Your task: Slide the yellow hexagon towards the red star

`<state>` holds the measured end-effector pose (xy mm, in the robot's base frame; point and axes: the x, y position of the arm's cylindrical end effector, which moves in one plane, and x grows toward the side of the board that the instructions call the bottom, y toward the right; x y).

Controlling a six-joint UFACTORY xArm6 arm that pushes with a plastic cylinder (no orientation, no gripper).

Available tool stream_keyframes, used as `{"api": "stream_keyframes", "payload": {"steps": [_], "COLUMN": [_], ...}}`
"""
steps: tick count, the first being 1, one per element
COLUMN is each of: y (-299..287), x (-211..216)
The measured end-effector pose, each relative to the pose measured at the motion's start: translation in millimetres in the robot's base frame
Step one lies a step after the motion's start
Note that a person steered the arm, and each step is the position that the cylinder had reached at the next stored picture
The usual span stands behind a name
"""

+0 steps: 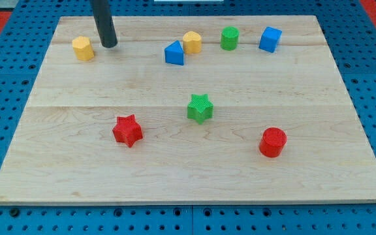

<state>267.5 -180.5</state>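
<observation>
At upper left, my tip (109, 45), clawless, stands just right of the light, rigid, easy-sliding yellow hexagon (82, 48), best pushed from its upper-left face toward the red star (127, 130).

Bright, even light falls from above on the pale wooden table (188, 176), and its grain and plank seams read clearly with no hot glare. Shadows are short and soft: the red star-shaped block (127, 130) and the red cylinder block (272, 141) each cast only a thin dark fringe at the base. The dark rod (103, 23) shows a faint sheen. Focus is sharp throughout, with slight perspective narrowing toward the view's top.
</observation>
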Motion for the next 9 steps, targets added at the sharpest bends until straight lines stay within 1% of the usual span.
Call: {"api": "stream_keyframes", "payload": {"steps": [1,2,4,6,7,8,9], "y": [-52.9,-65.1,-61.7,-30.0,-29.6,-44.1,-25.4], "x": [-3.6,14.9,16.6,36.2,51.6,57.4,58.7]}}
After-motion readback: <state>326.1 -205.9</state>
